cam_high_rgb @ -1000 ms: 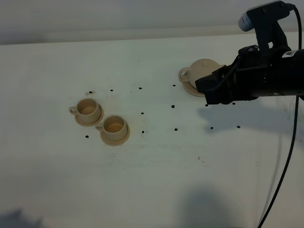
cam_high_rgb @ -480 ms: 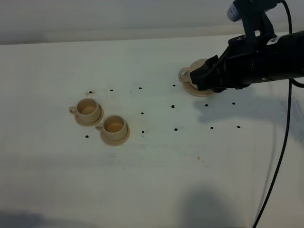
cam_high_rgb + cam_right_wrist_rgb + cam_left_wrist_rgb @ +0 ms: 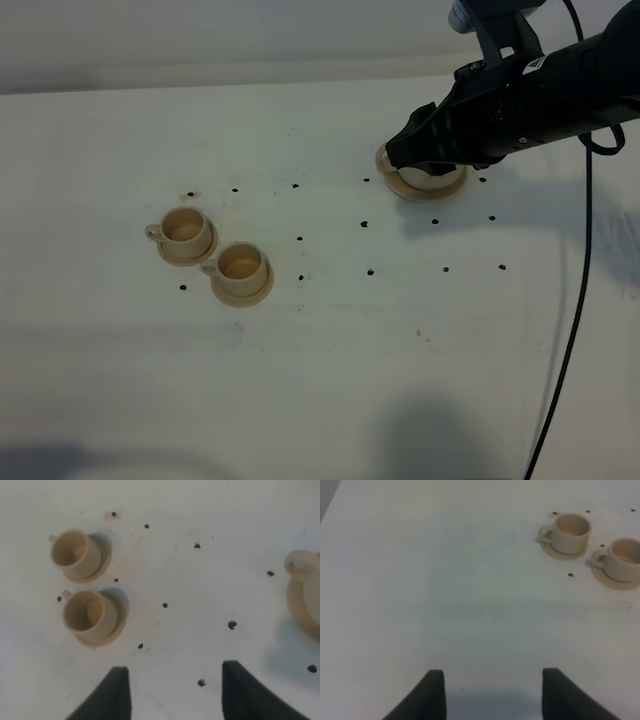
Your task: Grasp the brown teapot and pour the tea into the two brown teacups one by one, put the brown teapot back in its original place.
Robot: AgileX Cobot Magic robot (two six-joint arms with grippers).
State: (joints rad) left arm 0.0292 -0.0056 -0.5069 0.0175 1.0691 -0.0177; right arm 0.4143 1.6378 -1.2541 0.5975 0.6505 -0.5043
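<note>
The brown teapot (image 3: 424,179) stands on its wide tan saucer (image 3: 437,194) at the back right, mostly covered by my right arm; its loop handle shows on the left. The right wrist view shows only its edge (image 3: 306,605). My right gripper (image 3: 402,152) hovers over the teapot, open and empty (image 3: 175,696). The two brown teacups (image 3: 186,229) (image 3: 242,265) stand on small saucers at the left, apart from both grippers. They show in the right wrist view (image 3: 75,554) (image 3: 88,611) and the left wrist view (image 3: 571,530) (image 3: 625,558). My left gripper (image 3: 494,695) is open, empty, above bare table.
Small black dots (image 3: 364,224) are scattered over the white table (image 3: 330,370). A black cable (image 3: 574,330) hangs from the right arm down the right side. A shadow lies at the table's front edge.
My right arm has moved back and to the left, over the teapot, and now covers more of it. The cups and teapot have not moved.
</note>
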